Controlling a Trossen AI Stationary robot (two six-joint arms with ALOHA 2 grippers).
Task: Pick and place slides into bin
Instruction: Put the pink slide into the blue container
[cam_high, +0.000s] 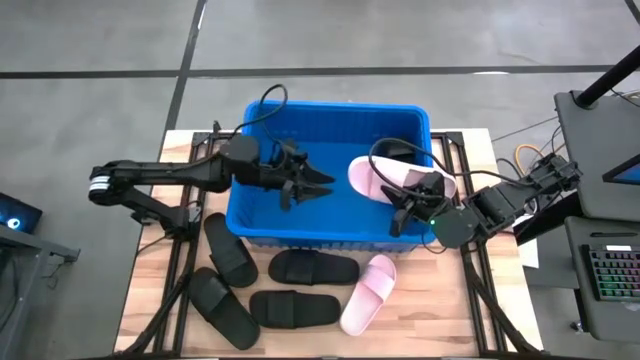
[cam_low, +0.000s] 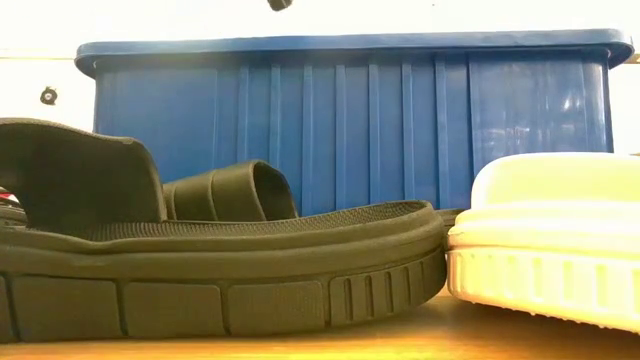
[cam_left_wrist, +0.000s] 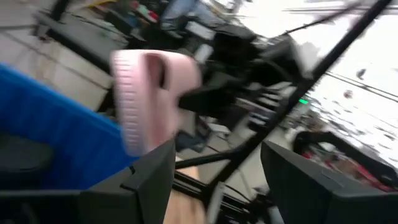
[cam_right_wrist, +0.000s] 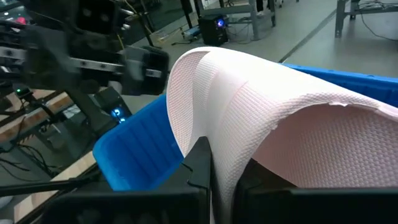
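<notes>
Clamping the edge of a pale pink slide (cam_right_wrist: 273, 118), the right gripper (cam_high: 412, 203) has both fingers pressed on the strap; the right wrist view shows the dark fingers (cam_right_wrist: 200, 163) pinched on it, with the far end of the slide cut off by the frame. High view: that slide sits over the right half of the bin (cam_high: 262, 226), tilted, and whether it touches the floor is unclear. A black slide (cam_high: 400, 152) lies behind it in the bin's far right corner, partly hidden.

Left gripper (cam_high: 305, 187) hangs above the bin's left half, fingers apart, holding nothing. Left wrist view is smeared: only the two dark fingers (cam_left_wrist: 152, 177) with a gap between them, blue wall and the pink slide farther off are readable.

Outside on the table (cam_high: 160, 285), in front of the bin: four black slides – one angled at the front left corner (cam_high: 230, 250), one just at the front wall (cam_high: 313, 267), one below that (cam_high: 294, 308), one angled at left (cam_high: 222, 306) – plus a second pink slide (cam_high: 368, 292) near the right front corner. Low view is mostly blocked by a black slide's sole and the pink one's edge; the grippers aren't visible there.
</notes>
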